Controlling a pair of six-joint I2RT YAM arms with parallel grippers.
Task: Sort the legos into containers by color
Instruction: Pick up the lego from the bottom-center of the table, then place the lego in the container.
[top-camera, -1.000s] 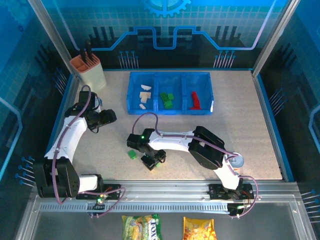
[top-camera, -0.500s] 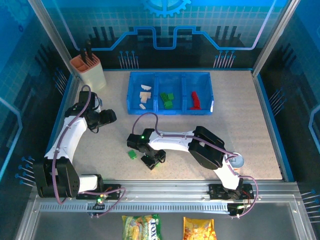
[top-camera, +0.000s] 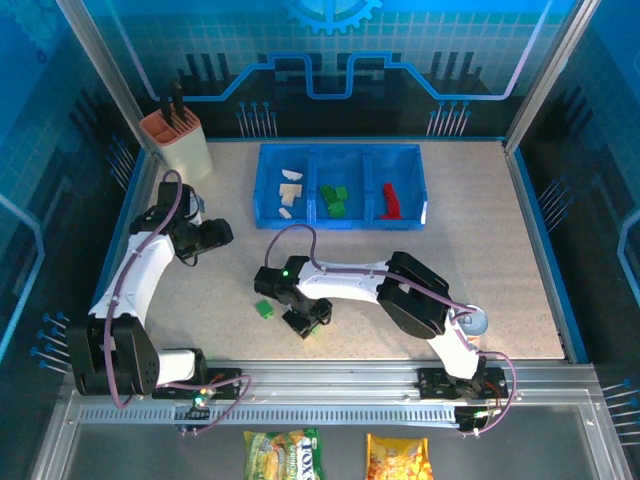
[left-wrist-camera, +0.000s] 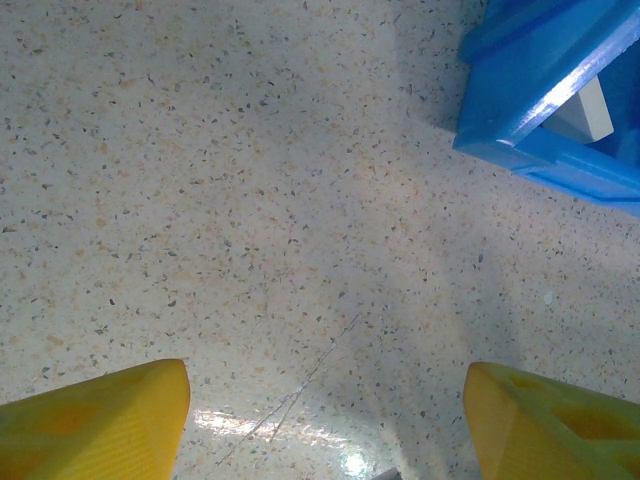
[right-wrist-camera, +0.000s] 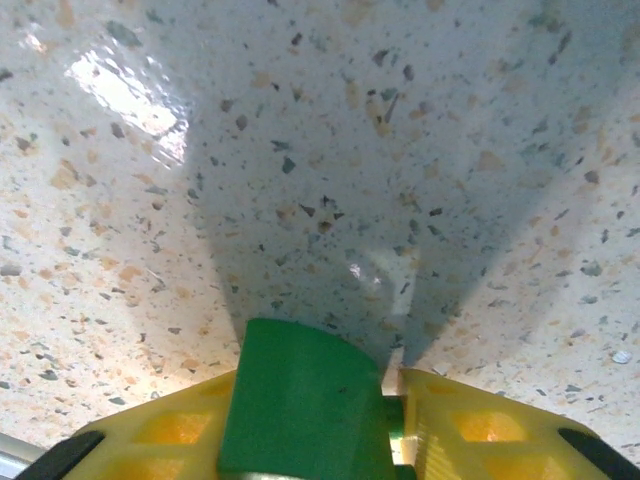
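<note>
The containers (top-camera: 340, 152) are a blue three-bin tray at the back. It holds cream legos (top-camera: 290, 190) on the left, green legos (top-camera: 335, 197) in the middle and a red lego (top-camera: 390, 200) on the right. My right gripper (top-camera: 308, 322) is low over the table near the front, and its yellow fingers (right-wrist-camera: 470, 425) are shut on a green lego (right-wrist-camera: 305, 400). Another green lego (top-camera: 264, 309) lies loose on the table just left of it. My left gripper (top-camera: 215, 233) hangs open left of the tray with nothing between its fingers (left-wrist-camera: 95, 420). The left wrist view shows the tray's corner (left-wrist-camera: 530, 95) with a cream lego (left-wrist-camera: 590, 110) inside.
A beige knife block (top-camera: 178, 140) with an orange top stands at the back left corner. A small round tin can (top-camera: 472, 322) sits at the front right beside the right arm. Two snack bags (top-camera: 285, 455) lie below the front rail.
</note>
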